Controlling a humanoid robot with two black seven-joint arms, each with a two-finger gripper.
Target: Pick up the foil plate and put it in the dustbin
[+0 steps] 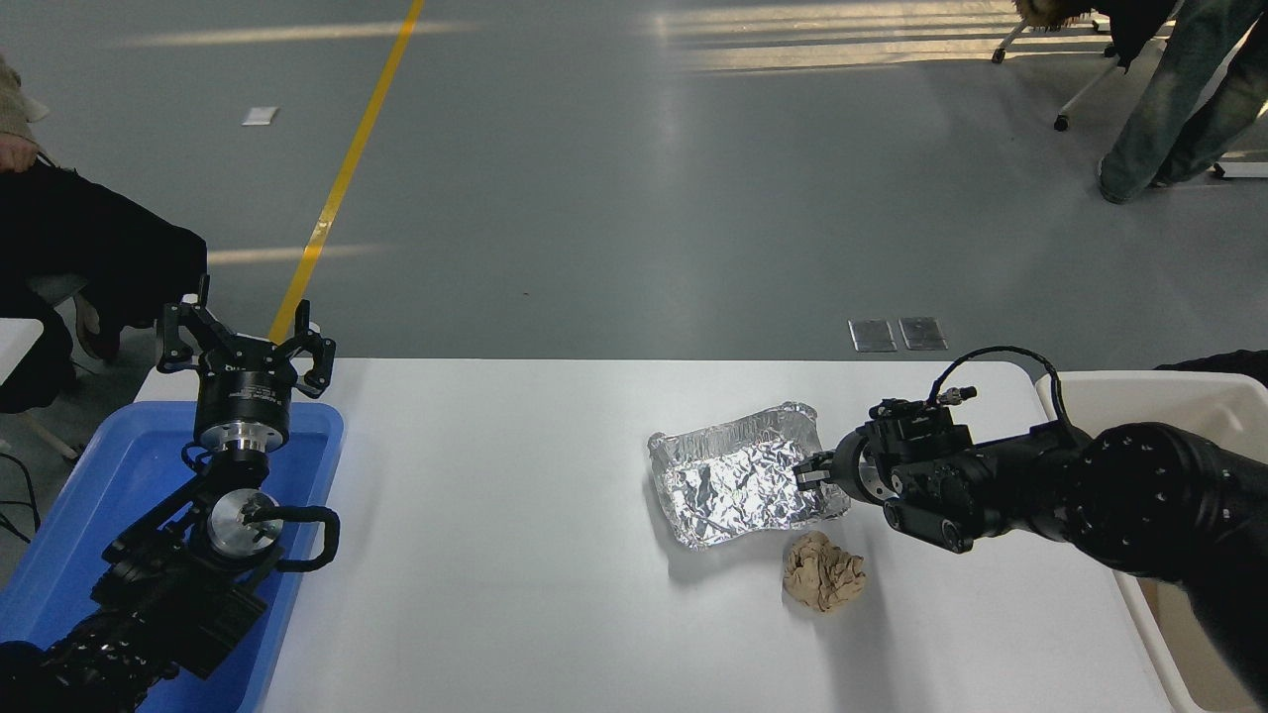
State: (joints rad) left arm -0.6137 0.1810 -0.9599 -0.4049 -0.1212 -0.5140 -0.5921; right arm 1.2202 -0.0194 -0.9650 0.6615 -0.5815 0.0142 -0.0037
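The foil plate (738,475) lies flat on the white table (515,555), right of centre, its crinkled silver inside facing up. My right gripper (812,473) comes in from the right and sits at the plate's right rim, touching or just over it. The gripper is shut. The cream dustbin (1149,391) stands at the table's right edge, partly hidden behind my right arm. My left gripper (245,342) is open and empty, parked pointing up over the blue tray at the lower left.
A crumpled tan paper ball (824,572) lies just in front of the plate, below my right gripper. The blue tray (59,555) is at the table's left end. A seated person (59,238) is at the far left, and another person's legs (1179,99) are at the top right.
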